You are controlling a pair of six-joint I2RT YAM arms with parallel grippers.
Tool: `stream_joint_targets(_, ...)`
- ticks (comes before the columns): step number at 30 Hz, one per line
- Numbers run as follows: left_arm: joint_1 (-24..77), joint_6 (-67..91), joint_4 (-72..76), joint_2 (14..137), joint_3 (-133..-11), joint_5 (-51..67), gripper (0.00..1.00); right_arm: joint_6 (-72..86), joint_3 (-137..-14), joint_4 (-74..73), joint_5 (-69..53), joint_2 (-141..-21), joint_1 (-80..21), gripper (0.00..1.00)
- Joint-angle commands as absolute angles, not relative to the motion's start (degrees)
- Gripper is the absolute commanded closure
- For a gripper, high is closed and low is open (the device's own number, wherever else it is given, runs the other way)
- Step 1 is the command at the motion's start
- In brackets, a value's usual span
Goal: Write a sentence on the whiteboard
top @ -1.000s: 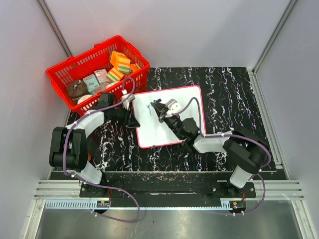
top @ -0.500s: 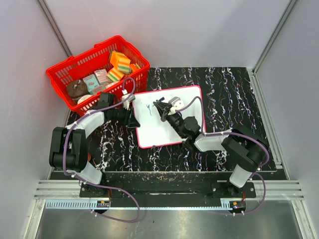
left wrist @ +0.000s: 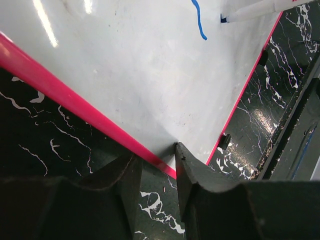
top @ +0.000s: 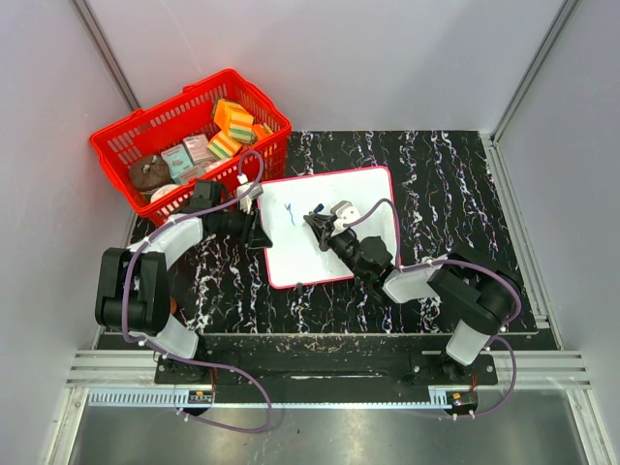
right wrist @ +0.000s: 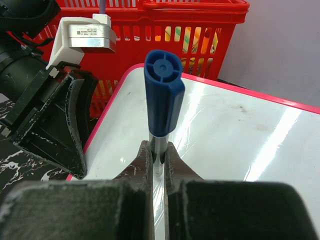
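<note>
The whiteboard (top: 358,203) lies flat on the black marbled table, its red frame also in the left wrist view (left wrist: 60,87). My left gripper (top: 258,232) is part open at its left edge: one finger (left wrist: 187,165) is over the white face, the other sits outside the frame. My right gripper (top: 316,223) is over the board's middle, shut on a marker (right wrist: 164,95) with its blue cap on the back end. The marker tip (left wrist: 235,17) sits just right of a short blue stroke (left wrist: 199,22), also visible from above (top: 289,208). No readable words of the sentence show.
A red basket (top: 114,155) with sponges and packets stands at the back left, right behind the board's far-left corner; it fills the back of the right wrist view (right wrist: 200,20). Grey walls close in left, right and back.
My right gripper has moved with the marker down toward the board, still beside the blue stroke. The left arm and the board have not moved.
</note>
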State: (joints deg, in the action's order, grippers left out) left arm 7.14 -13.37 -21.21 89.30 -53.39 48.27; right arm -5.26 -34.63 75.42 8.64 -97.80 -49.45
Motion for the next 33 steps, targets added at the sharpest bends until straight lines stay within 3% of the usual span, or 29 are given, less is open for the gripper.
stream_joint_targets(1,7.6,-14.9,-20.0,86.8,-54.1,49.2,0.65,-5.1,-35.9,88.3,8.9,-97.9,-49.5,1.0)
stream_joint_targets(18,7.6,-15.1,-20.1,86.8,-54.0,49.2,0.65,-7.6,-42.1,87.0,10.5,-98.9,-49.5,1.0)
stream_joint_targets(24,7.6,-15.6,-20.4,86.7,-54.1,49.5,0.87,-7.6,-42.9,86.7,12.1,-100.0,-49.4,1.0)
stream_joint_targets(29,7.6,-16.1,-20.7,86.7,-53.9,49.4,0.9,-7.6,-40.9,88.1,11.5,-98.9,-49.4,1.0)
stream_joint_targets(33,7.6,-16.2,-20.7,86.7,-53.8,49.4,1.0,-7.6,-39.0,88.4,10.6,-96.5,-49.4,1.0)
